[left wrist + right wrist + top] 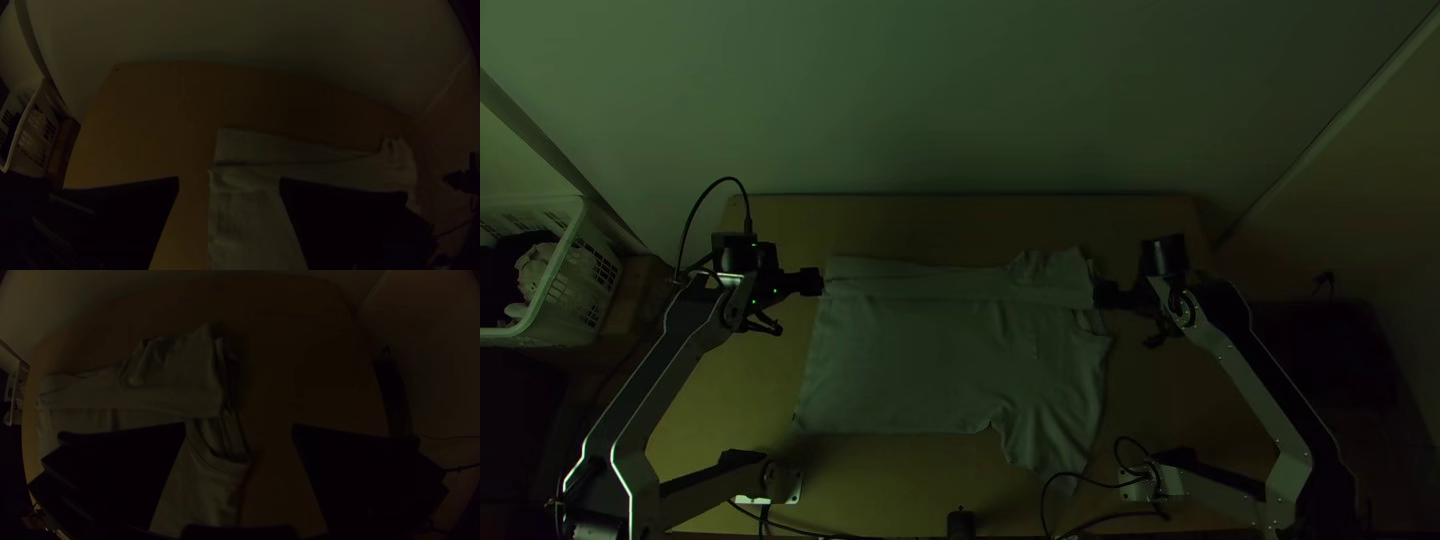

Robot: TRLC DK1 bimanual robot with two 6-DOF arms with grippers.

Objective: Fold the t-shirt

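Note:
The light t-shirt [920, 360] lies on the table with its far edge folded over in a long strip; one sleeve sticks out toward the near right. My left gripper [812, 282] is at the shirt's upper left corner, and my right gripper [1102, 294] is by the collar end. In the left wrist view, my left gripper [229, 185] is open, with the shirt's corner and folded strip [300, 172] beyond its fingers. The right wrist view has my right gripper [239, 432] open above the shirt's collar [220, 462], with nothing seen held.
A white basket [555, 270] holding cloth stands left of the wooden table [730, 400]. A wall rises behind the table's far edge. Cables [1090, 482] and a small dark object [961, 523] lie at the near edge.

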